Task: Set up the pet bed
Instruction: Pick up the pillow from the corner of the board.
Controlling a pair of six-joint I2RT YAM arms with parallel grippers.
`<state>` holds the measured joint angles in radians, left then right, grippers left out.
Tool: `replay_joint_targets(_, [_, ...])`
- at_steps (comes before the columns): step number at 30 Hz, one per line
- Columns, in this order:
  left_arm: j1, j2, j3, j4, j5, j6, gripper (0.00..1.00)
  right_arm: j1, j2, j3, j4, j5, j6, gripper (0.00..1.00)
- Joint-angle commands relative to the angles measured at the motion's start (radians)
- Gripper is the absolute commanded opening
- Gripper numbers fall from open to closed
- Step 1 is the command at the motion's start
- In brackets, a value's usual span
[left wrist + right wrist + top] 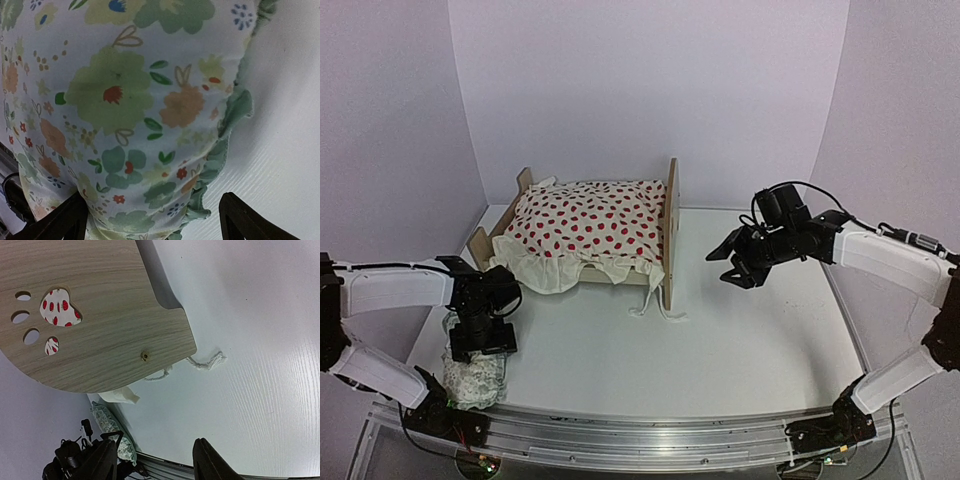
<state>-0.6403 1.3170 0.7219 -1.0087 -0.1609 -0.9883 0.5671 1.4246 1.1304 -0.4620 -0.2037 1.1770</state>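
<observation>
The pet bed (671,230) stands at the back centre, its plywood headboard (100,315) with the paw-print cutout facing right. A cream red-dotted blanket (590,222) covers the bed and hides the mattress. A pale green floral pillow (475,378) lies at the front left of the table. My left gripper (480,340) hangs right over it, open. In the left wrist view the pillow (125,100) fills the left and middle of the picture and its frilled lower end sits between the spread fingers of the gripper (153,200). My right gripper (732,268) hovers open and empty to the right of the headboard, seen too in its own wrist view (156,442).
The blanket's tie strings (207,361) trail on the white table by the headboard's foot. A metal rail (620,440) runs along the near edge. White walls close in the back and both sides.
</observation>
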Motion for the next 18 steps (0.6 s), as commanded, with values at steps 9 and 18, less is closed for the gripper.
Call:
replay_joint_targets(9, [0.008,0.043,-0.004,0.12,0.007,0.048,0.01,-0.016,-0.062,0.018,-0.048,-0.014,-0.021,0.53])
replay_joint_targets(18, [0.008,-0.105,0.339,-0.156,-0.157,0.085,0.0,-0.017,-0.045,0.05,-0.06,0.008,-0.023,0.53])
